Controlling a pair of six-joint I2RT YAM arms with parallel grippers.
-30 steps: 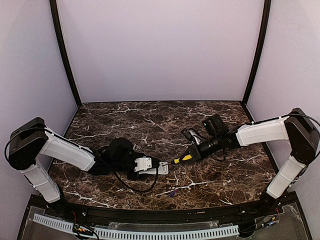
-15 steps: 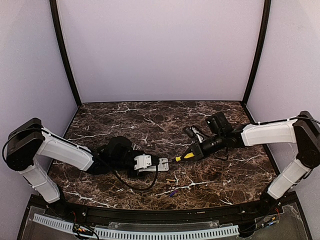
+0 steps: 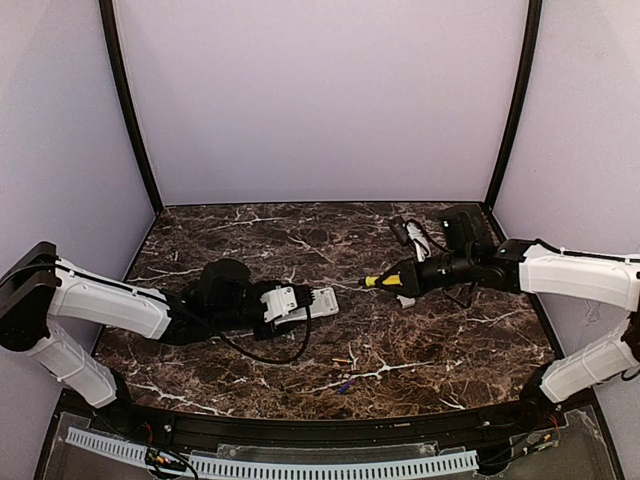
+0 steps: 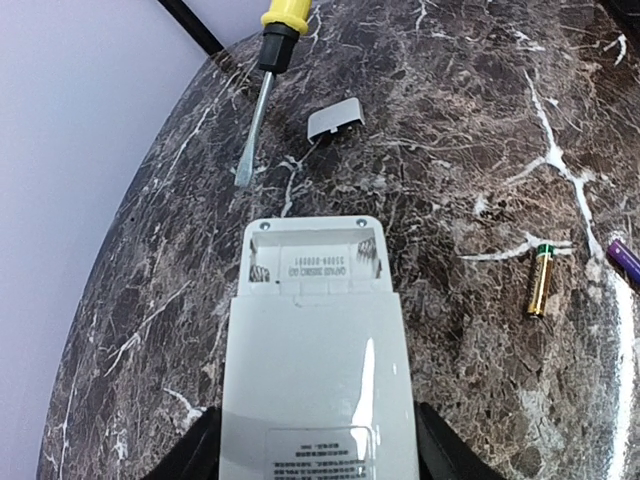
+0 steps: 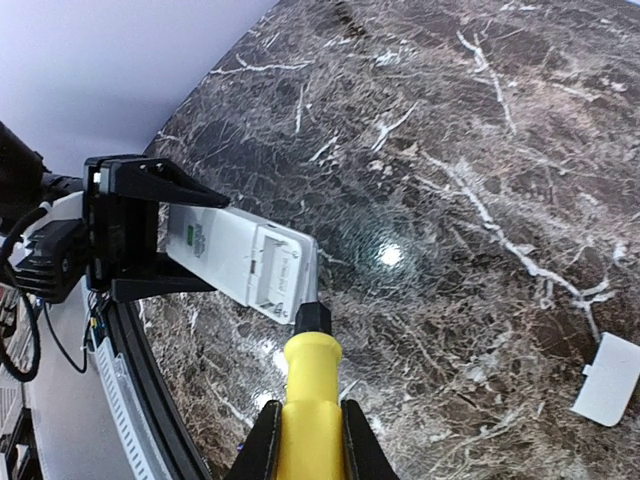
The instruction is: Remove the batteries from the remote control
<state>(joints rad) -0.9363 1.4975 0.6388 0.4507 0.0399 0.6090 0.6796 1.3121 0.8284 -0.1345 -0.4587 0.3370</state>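
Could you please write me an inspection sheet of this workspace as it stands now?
Surface: dark marble tabletop, nothing spilled seen.
Job's things: remote control back side up in the left gripper, battery bay open and empty; two batteries loose on the tabletop.
Clutter: small white cover lying loose.
Grippers: left gripper shut on the remote control; right gripper shut on a yellow-handled screwdriver, tip off the remote.
Cables: black cable loops below the left wrist.
Surroundings: lilac walls, black corner posts.
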